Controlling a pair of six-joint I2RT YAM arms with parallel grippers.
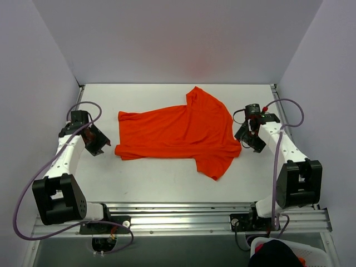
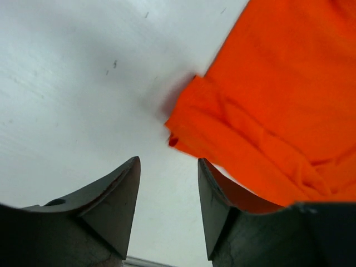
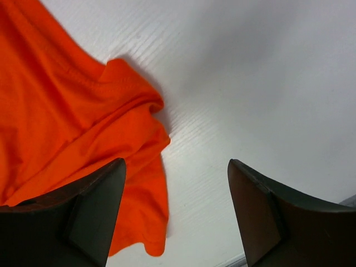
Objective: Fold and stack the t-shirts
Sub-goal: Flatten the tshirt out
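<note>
One bright orange-red t-shirt (image 1: pixel 178 132) lies spread on the white table, its hem to the left and its sleeves to the right. My left gripper (image 1: pixel 99 140) is open and empty just left of the shirt's hem corner. In the left wrist view that folded corner of the t-shirt (image 2: pixel 222 122) lies ahead and right of the left gripper (image 2: pixel 168 167). My right gripper (image 1: pixel 248 137) is open and empty at the shirt's right edge. In the right wrist view the wrinkled edge of the t-shirt (image 3: pixel 128 128) lies under the left finger of the right gripper (image 3: pixel 177 167).
White walls enclose the table (image 1: pixel 167 178) on three sides. A metal rail (image 1: pixel 178 214) runs along the near edge between the arm bases. A white basket (image 1: pixel 283 253) with dark and red cloth sits below the rail at the bottom right.
</note>
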